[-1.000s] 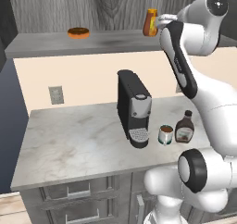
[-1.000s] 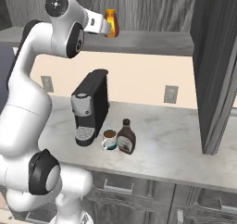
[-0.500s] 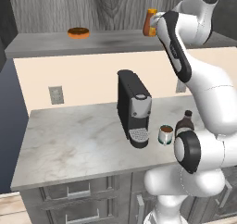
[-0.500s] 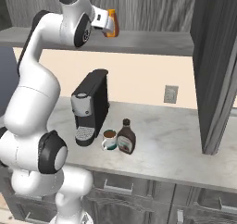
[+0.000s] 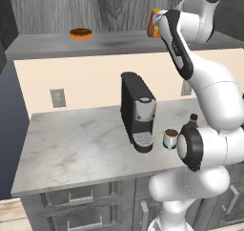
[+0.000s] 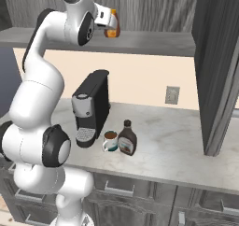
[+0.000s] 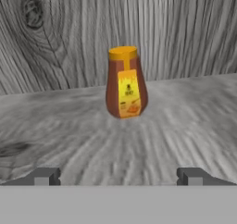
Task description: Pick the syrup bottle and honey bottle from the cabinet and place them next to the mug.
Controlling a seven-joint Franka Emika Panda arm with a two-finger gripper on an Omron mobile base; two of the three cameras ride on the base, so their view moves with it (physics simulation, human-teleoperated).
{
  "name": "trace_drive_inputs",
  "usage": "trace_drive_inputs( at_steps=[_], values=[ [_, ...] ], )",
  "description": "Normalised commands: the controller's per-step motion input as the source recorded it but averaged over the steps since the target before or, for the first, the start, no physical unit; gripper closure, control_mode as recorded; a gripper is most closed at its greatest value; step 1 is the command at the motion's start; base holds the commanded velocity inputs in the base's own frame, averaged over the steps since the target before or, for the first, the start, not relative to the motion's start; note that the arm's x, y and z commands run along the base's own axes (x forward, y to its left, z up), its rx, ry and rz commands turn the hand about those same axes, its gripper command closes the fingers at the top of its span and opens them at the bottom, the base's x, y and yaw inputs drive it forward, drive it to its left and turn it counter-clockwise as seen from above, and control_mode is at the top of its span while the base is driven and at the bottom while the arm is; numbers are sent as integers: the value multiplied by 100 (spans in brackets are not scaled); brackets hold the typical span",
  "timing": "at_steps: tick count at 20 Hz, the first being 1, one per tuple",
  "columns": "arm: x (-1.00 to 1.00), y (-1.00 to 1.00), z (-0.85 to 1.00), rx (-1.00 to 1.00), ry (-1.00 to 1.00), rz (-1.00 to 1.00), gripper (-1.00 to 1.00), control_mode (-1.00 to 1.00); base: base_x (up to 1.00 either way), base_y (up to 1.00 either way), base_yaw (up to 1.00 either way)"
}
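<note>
The honey bottle [image 7: 126, 82], amber with a yellow-orange cap and a yellow label, stands upright on the grey cabinet ledge [image 7: 185, 116], straight ahead of my gripper [image 7: 118, 177]. The gripper is open, its fingertips [image 7: 44, 177] spread wide and short of the bottle, with nothing between them. From the right base view the hand [image 6: 106, 18] sits just left of the honey bottle [image 6: 112, 28]; in the left base view my arm partly covers the honey bottle [image 5: 153, 25]. On the marble counter below, the dark brown syrup bottle [image 6: 127, 138] stands right beside the mug [image 6: 110, 141].
A black-and-silver coffee machine [image 6: 91, 107] stands on the counter [image 6: 177, 145] left of the mug. An orange-brown doughnut [image 5: 80, 33] lies further left on the ledge [image 5: 57, 45]. A tall dark cabinet side [image 6: 219, 66] rises at the right.
My arm has swung its elbow up and carried the hand closer to the honey bottle on the ledge. The jaws have stayed open and the bottles have not moved.
</note>
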Motion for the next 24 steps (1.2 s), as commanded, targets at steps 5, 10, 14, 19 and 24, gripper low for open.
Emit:
trace_drive_inputs(
  at_steps=[5, 10, 14, 19, 24],
  values=[
    [26, 0, -22, 0, 0, 0, -100, -100, 0, 0, 0],
    [23, 0, -3, 0, 0, 0, -100, -100, 0, 0, 0],
    [24, 0, 0, 0, 0, 0, -100, -100, 0, 0, 0],
    [9, -3, 0, 0, 0, 0, -100, -100, 0, 0, 0],
    [0, -24, 0, 0, 2, 4, -100, -100, 0, 0, 0]
  ],
)
